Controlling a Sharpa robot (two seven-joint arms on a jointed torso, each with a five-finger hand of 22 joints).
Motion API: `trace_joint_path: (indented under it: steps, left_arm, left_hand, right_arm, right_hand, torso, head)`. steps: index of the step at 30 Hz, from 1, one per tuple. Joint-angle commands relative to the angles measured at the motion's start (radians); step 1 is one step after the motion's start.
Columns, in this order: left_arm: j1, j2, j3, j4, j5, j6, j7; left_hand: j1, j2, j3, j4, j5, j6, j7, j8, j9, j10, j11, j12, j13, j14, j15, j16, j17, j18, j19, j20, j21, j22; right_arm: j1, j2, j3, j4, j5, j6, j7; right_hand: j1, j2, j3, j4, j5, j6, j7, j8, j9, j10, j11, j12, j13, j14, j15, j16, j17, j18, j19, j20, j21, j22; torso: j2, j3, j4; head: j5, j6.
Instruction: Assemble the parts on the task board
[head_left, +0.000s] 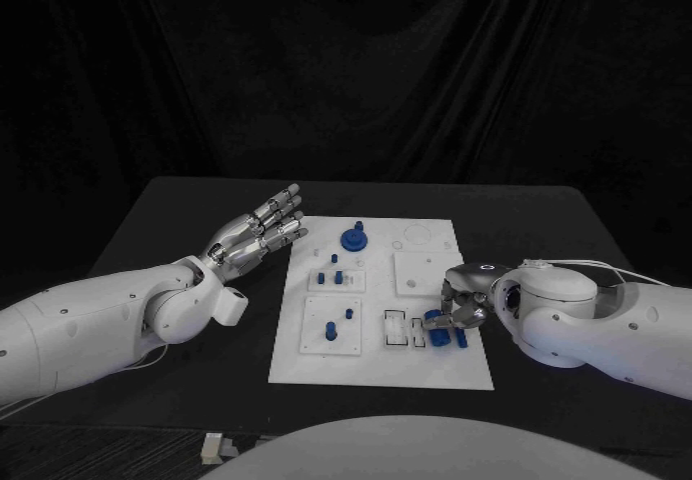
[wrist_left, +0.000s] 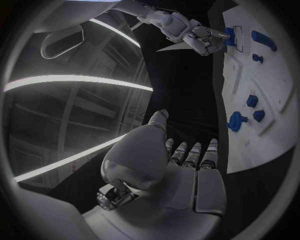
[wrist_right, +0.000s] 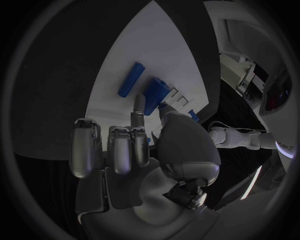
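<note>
Nearest the robot, the right hand (head_left: 459, 300) sits low over the near right part of the white task board (head_left: 433, 375), which lies flat on the black worktop (head_left: 173, 210). In the right wrist view its thumb and one finger reach down onto a blue block-shaped part (wrist_right: 155, 94) at the board's surface, with the other fingers (wrist_right: 84, 147) curled alongside. Whether the part is truly pinched or only touched, I cannot tell. Just beside that part, on the side away from the thumb, a blue bar-shaped part (wrist_right: 130, 80) lies flat on the board. In the head view a blue piece (head_left: 437, 330) shows directly under the hand, next to a row of narrow outlined slots (head_left: 395, 328).

Further over, away from the right hand, a raised white square (head_left: 335, 325) carries an upright blue peg (head_left: 330, 330). Beyond it, another square holds several small blue parts (head_left: 335, 277).

The left hand (head_left: 263, 231) hovers off the board's far left edge, above the worktop. It holds nothing, with fingers (wrist_left: 195, 154) straight and spread a little. It is well apart from every part.

Farthest, beyond both hands, a round blue part (head_left: 353, 240) stands near the board's far edge, beside a faint circular outline (head_left: 418, 237).
</note>
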Motion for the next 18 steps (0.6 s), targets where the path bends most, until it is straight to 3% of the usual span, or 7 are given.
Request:
trace_joint_path:
  steps: [1, 5, 10, 18]
  left_arm:
    - [-0.002, 0.001, 0.001, 0.002, 0.005, 0.015, 0.005]
    - [-0.002, 0.002, 0.001, 0.002, 0.005, 0.017, 0.002]
    - [-0.002, 0.002, 0.001, 0.002, 0.005, 0.02, -0.002]
    - [-0.002, 0.001, 0.001, 0.003, 0.005, 0.021, -0.005]
  left_hand:
    - [-0.003, 0.01, 0.004, 0.0, 0.002, 0.0, 0.009, 0.005, 0.001, 0.0, 0.005, -0.007, -0.001, 0.001, 0.005, -0.007, -0.001, 0.008, 0.001, 0.006, 0.002, 0.002]
    - [-0.003, 0.01, 0.005, -0.001, 0.003, 0.003, 0.013, 0.005, 0.001, 0.0, 0.006, -0.007, -0.001, 0.001, 0.006, -0.007, -0.001, 0.008, 0.001, 0.006, 0.002, 0.002]
    - [-0.003, 0.009, 0.007, -0.003, 0.003, 0.012, 0.022, 0.007, 0.003, 0.0, 0.008, -0.007, -0.001, 0.002, 0.009, -0.006, -0.001, 0.007, 0.002, 0.007, 0.003, 0.003]
    - [-0.003, 0.009, 0.007, -0.004, 0.003, 0.015, 0.024, 0.008, 0.003, 0.0, 0.008, -0.007, -0.001, 0.003, 0.009, -0.005, -0.001, 0.007, 0.003, 0.007, 0.003, 0.003]
  right_arm:
    - [-0.004, 0.003, 0.0, -0.004, -0.006, 0.018, -0.019]
    - [-0.007, 0.008, 0.0, -0.009, -0.006, 0.027, -0.024]
    - [-0.012, 0.014, 0.0, -0.014, -0.006, 0.035, -0.028]
    - [-0.019, 0.018, 0.0, -0.017, -0.006, 0.049, -0.032]
  right_hand:
    - [0.024, 0.001, 0.001, -0.013, 0.034, -0.016, 0.003, -0.011, 0.01, 0.106, 0.008, 0.003, 0.263, 0.107, 0.003, 0.003, 0.263, -0.006, 0.032, -0.001, -0.005, 0.209]
    - [0.04, 0.004, 0.002, -0.025, 0.081, -0.021, 0.004, -0.018, 0.023, 0.106, 0.009, 0.003, 0.263, 0.107, 0.005, 0.003, 0.263, -0.006, 0.033, 0.001, -0.004, 0.21]
    - [0.045, 0.006, 0.003, -0.029, 0.094, -0.025, 0.005, -0.023, 0.028, 0.106, 0.01, 0.003, 0.263, 0.107, 0.005, 0.003, 0.263, -0.006, 0.032, 0.002, -0.004, 0.209]
    - [0.044, 0.016, 0.002, -0.035, 0.145, -0.071, 0.021, -0.059, 0.04, 0.106, 0.023, 0.003, 0.263, 0.107, 0.014, 0.003, 0.263, -0.004, 0.028, 0.009, -0.013, 0.206]
  torso:
    - [0.001, 0.0002, -0.0003]
    - [0.0, 0.0003, -0.0001]
    - [0.0, 0.0002, -0.0003]
    - [0.0, -0.0003, -0.0001]
  head:
    - [0.001, 0.0]
    - [0.001, 0.0]
    - [0.001, 0.0]
    - [0.003, 0.0]
